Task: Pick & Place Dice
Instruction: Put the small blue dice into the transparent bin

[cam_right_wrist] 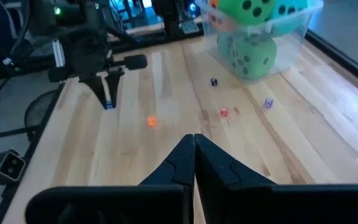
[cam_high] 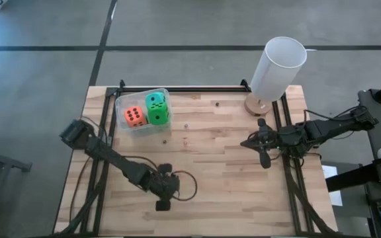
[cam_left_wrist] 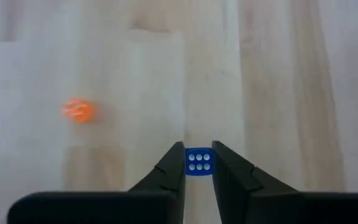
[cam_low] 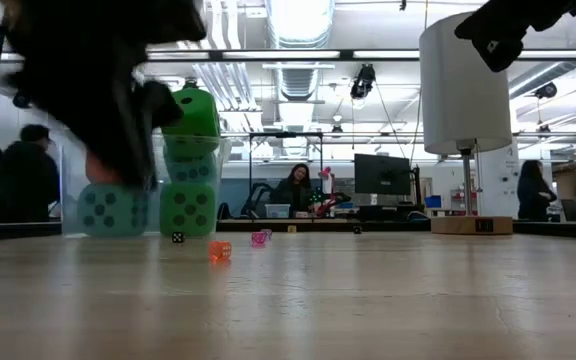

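1. The left gripper (cam_left_wrist: 199, 154) points down at the table (cam_high: 230, 198). Its fingers are nearly closed, pinching a tiny blue die (cam_left_wrist: 199, 163) at the very tips, six pips facing the wrist camera. The die is lifted clear of the wood.
2. The right gripper (cam_right_wrist: 194, 142) waits well apart from the left one, near the table's right edge, fingers pressed together and empty.
3. Risk: the grip is only at the fingertips on a hard, slick cube. I judge that a quick lift or swing could make it squirt out or twist between the pads.
4. Risk: if it drops it would likely bounce and roll among the loose dice, or off the near edge just behind the gripper.
5. Other tiny dice lie on the wood: an orange one (cam_left_wrist: 78, 111) near the left gripper and off to one side, with a red one (cam_right_wrist: 224, 112), a purple one (cam_right_wrist: 268, 102) and a dark one (cam_right_wrist: 214, 81) farther out, toward the tub. A low carry could knock them.
6. The clear tub (cam_high: 121, 100) stands well beyond the left gripper, by the far edge. It holds big foam cubes: an orange one (cam_high: 134, 116), green ones (cam_high: 156, 109) piled above the rim, and a teal one (cam_low: 108, 210) low down.
7. With the tub so full, a small die released over it may glance off a foam cube and fall outside.
8. A white cylinder (cam_high: 278, 66) stands beyond the right gripper; nothing shows inside it.
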Motion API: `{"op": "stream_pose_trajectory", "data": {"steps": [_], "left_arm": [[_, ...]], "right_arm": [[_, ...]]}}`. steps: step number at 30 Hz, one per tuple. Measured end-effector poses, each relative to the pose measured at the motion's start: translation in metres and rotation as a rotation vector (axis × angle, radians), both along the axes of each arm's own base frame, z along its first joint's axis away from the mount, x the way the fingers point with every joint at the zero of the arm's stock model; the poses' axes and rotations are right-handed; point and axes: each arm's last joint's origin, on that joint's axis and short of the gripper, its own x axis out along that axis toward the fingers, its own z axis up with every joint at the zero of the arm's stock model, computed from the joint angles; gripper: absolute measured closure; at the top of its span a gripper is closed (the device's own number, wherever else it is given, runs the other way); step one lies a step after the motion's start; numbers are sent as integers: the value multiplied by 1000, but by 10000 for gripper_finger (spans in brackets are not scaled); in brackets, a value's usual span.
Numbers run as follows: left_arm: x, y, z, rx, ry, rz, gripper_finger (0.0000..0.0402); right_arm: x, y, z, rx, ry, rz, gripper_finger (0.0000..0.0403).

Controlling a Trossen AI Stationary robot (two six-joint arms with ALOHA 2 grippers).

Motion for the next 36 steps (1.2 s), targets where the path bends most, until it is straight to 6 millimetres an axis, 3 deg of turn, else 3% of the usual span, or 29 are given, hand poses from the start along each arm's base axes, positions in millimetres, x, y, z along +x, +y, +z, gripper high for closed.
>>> {"op": "stream_pose_trajectory", "data": {"steps": [6,14,21,28,36], "left_arm": [[-13,20,46,-45,-99,282,344],[-47,51,113,-45,-404,653,344],[-75,92,153,14,-599,857,344],[-99,154,170,113,-626,1103,344],[-126,221,167,134,-469,1387,344]], "right_arm": [[2,1,6,-43,-60,22,394],[4,1,12,-104,-123,48,394],[4,-1,12,-147,-125,-12,394],[4,-4,13,-174,-129,-97,394],[4,-4,13,-180,-133,-123,394]]}}
